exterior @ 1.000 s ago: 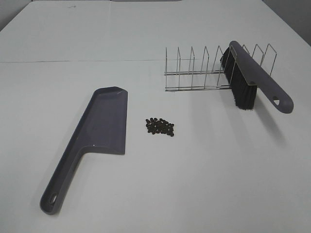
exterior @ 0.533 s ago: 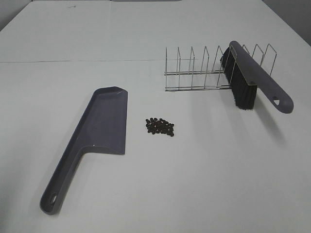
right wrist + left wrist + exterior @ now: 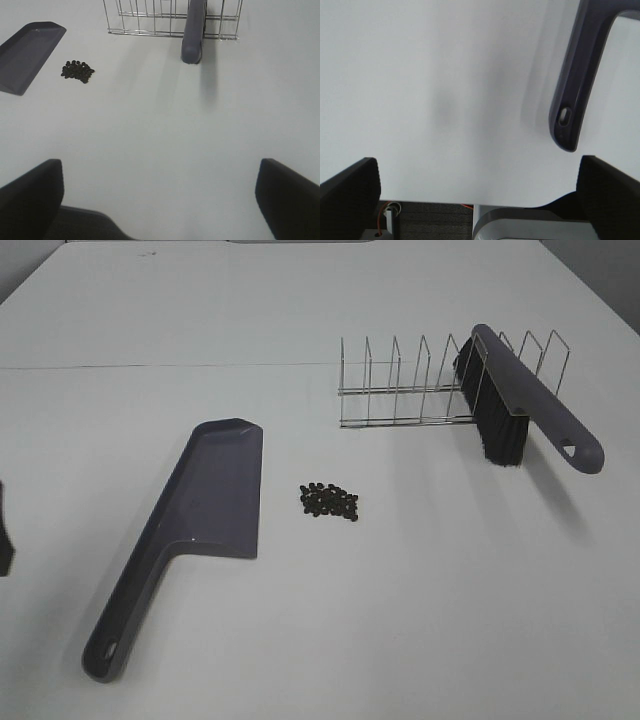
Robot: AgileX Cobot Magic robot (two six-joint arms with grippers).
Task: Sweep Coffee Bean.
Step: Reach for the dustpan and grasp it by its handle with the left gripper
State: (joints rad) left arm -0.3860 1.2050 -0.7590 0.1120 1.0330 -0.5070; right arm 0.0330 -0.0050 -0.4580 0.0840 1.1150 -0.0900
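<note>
Left hand (image 3: 3, 535) newly at overhead edge, spread, empty | right hand (image 3: 160, 195) same, wrist view only | coffee bean (image 3: 329, 502) beside dustpan (image 3: 215, 495)

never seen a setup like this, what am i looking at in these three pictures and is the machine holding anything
This is a robot with two arms, each ending in a gripper, and its job is to sweep up coffee beans. One picture comes from a camera mounted high above a white table. On the table lie a grey dustpan, a small pile of coffee beans just beside the pan but not touching it, and a wire rack with a grey brush propped in it. The other two pictures come from cameras on the arms' wrists. The dark shapes in two corners of each are that arm's gripper fingers. The left gripper is near the dustpan's handle. The right gripper faces the beans, rack and brush. Both are open and hold nothing.
</note>
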